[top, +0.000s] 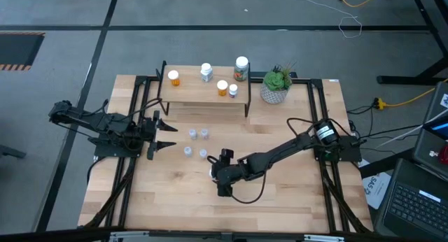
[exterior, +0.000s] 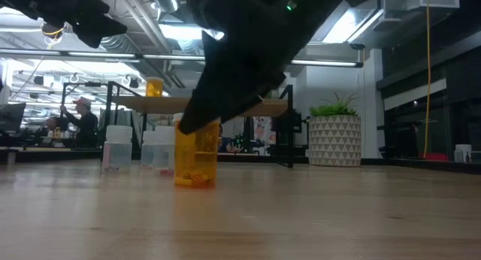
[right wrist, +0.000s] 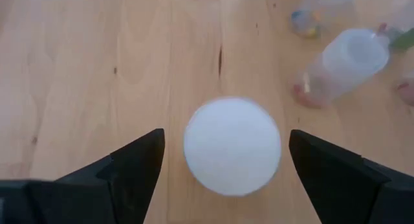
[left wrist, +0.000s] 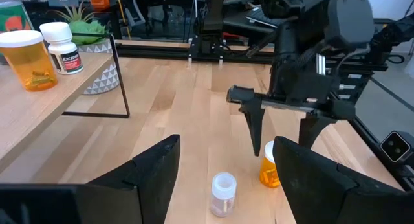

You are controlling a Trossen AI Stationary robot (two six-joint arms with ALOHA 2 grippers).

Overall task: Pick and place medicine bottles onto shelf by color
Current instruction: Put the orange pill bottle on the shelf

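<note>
An orange bottle with a white cap [right wrist: 233, 145] stands upright on the table, also visible in the left wrist view [left wrist: 268, 169] and the low view [exterior: 195, 161]. My right gripper [right wrist: 226, 138] hangs over it, pointing down and open, one finger on each side of the cap with a gap on both sides. Several clear bottles [top: 197, 143] stand just beyond it. The shelf [top: 203, 93] at the far edge carries two orange bottles, a white one, another small one and a larger dark bottle [top: 241, 68]. My left gripper [top: 171, 136] waits open at the table's left, near the clear bottles.
A potted green plant [top: 275, 87] stands right of the shelf. One clear bottle [left wrist: 223, 193] stands close in front of my left gripper. Black frame rails [top: 136, 109] run along both sides of the table. Bare wood lies toward the near edge.
</note>
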